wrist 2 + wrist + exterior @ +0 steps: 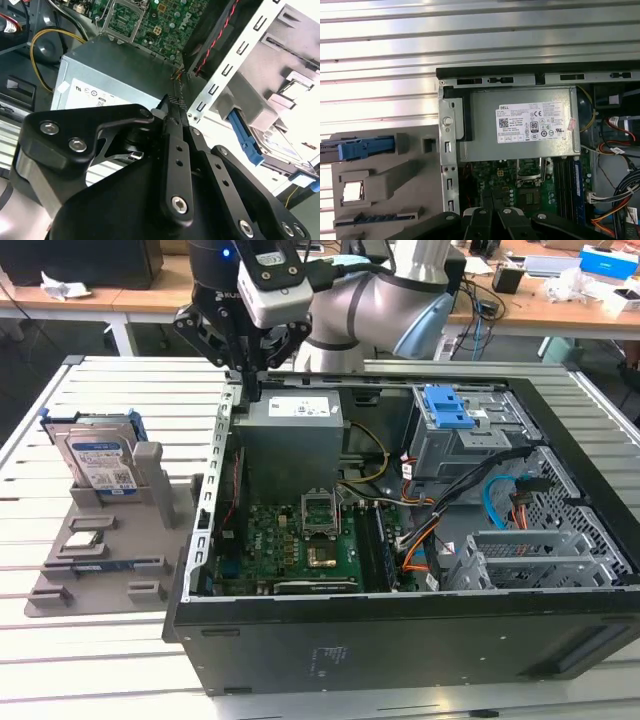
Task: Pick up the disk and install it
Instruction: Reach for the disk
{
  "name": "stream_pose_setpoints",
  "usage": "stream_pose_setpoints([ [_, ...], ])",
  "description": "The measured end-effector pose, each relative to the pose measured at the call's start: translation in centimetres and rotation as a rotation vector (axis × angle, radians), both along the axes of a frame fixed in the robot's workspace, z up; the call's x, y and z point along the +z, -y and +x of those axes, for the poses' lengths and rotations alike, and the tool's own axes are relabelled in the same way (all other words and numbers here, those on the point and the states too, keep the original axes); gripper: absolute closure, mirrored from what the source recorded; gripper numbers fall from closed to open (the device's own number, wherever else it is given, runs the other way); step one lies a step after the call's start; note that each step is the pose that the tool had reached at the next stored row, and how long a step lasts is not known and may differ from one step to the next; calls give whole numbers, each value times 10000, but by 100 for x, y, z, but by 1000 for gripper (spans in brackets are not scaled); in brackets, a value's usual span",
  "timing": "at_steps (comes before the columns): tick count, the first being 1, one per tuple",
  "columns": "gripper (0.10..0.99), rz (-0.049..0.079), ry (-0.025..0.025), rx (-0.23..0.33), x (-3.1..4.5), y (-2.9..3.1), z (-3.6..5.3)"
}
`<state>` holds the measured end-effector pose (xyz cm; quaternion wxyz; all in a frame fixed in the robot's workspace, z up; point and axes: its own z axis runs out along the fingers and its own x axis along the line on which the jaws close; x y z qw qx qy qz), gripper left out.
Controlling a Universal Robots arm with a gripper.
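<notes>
On the exterior view's left, the disk (pixel 100 458) stands on edge in a slot of the grey fixture (pixel 90 575), blue bracket around it and well apart from me. It is untouched, so the pick is not yet made.

My gripper (pixel 244 380) hangs over the case wall (pixel 222 445), just beside the power supply (pixel 290 435). Its fingers are pressed together with nothing between them (the second wrist view shows them meeting at the tips).

I judge the nearest hazard to be that perforated wall. Any drop from here would put my clenched tips onto its top edge or onto the supply's housing.

The disk is the second worry. Arriving at it with the fingers closed would shove it rather than straddle it. Standing upright in a shallow slot, it looks likely to tip or jam against the fixture's post.

Farther to the exterior view's right sits the drive cage (pixel 460 435), with loose cables (pixel 497 502) curling just below it. Those could snag a carried disk or block its path in.
</notes>
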<state>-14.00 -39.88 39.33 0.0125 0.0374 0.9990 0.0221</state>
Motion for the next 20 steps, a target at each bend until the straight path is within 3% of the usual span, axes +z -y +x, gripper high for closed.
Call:
stream_pose_setpoints([
  [5, 980, 0, 0, -1, 0, 0, -176],
  [15, 980, -1, 0, 0, 0, 0, -366],
  [20, 980, -1, 0, 0, 0, 0, -507],
])
